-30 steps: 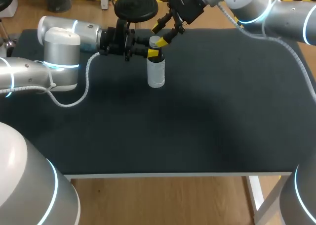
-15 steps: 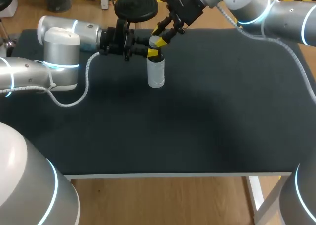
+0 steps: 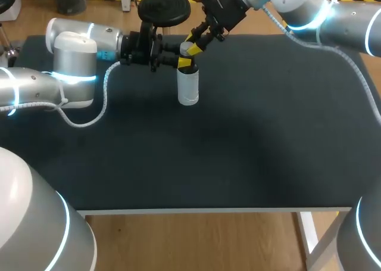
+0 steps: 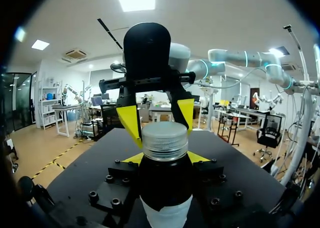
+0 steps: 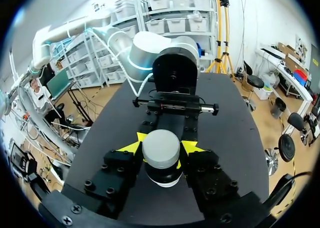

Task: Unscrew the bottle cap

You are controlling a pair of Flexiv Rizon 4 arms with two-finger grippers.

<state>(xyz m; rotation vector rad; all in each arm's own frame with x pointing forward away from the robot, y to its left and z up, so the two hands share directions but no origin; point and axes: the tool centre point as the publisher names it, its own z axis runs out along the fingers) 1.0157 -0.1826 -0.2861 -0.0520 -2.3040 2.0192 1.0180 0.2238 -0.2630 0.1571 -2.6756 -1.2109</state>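
Upright on far part of table (image 3: 250, 152): bottle (image 3: 189, 89), cap (image 4: 165, 139) on. Neck clamped between left gripper (image 3: 184, 63) tips, just under cap. Cap itself pinched from both sides by right gripper (image 5: 162, 148), tips touching.

Head cam: fixed, high & behind the robot, looks down on the whole black tabletop (image 3: 250, 152) from well off. Left wrist cam: close in, level along left hand (image 4: 165, 158) at dark bottle w/ white label (image 4: 165, 188), right hand (image 4: 157, 119) just beyond. Right wrist cam: close, looks down past right hand onto grey ribbed cap (image 5: 161, 149), left hand beyond. All 3 share bottle + both hands.
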